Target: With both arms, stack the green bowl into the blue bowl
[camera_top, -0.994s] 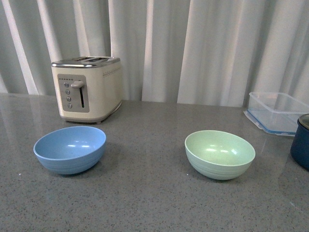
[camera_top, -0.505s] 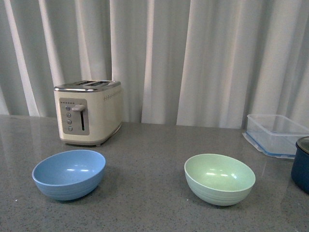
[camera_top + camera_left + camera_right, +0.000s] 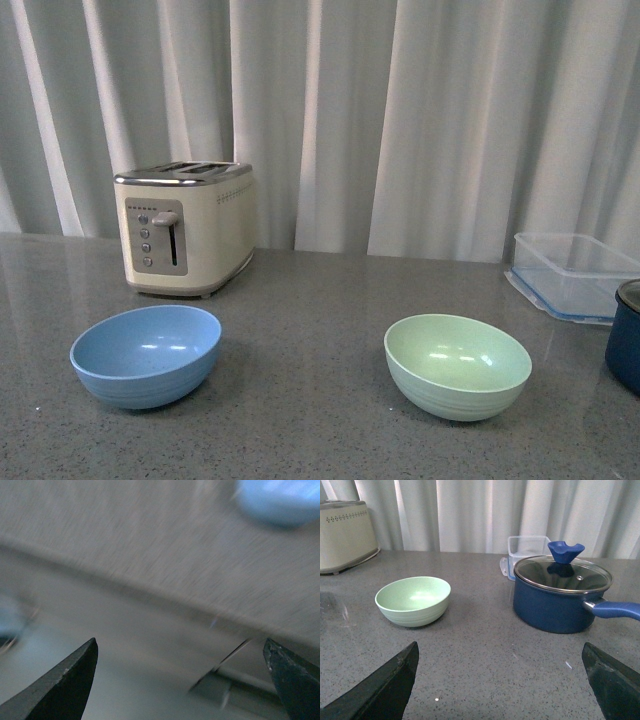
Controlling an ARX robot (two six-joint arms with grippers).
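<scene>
Left gripper [image 3: 179, 645] spread wide | right gripper [image 3: 500, 647] spread wide | green bowl [image 3: 457, 365], blue bowl [image 3: 146, 355] apart

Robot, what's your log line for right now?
green bowl: unstacked, untouched | blue bowl: empty | left gripper: open, empty | right gripper: open, empty

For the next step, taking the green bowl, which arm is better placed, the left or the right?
The right, I judge. The green bowl sits on the right side of the table, and the right gripper, open, faces it. The left gripper sees only the blue bowl, in a blurred view.
</scene>
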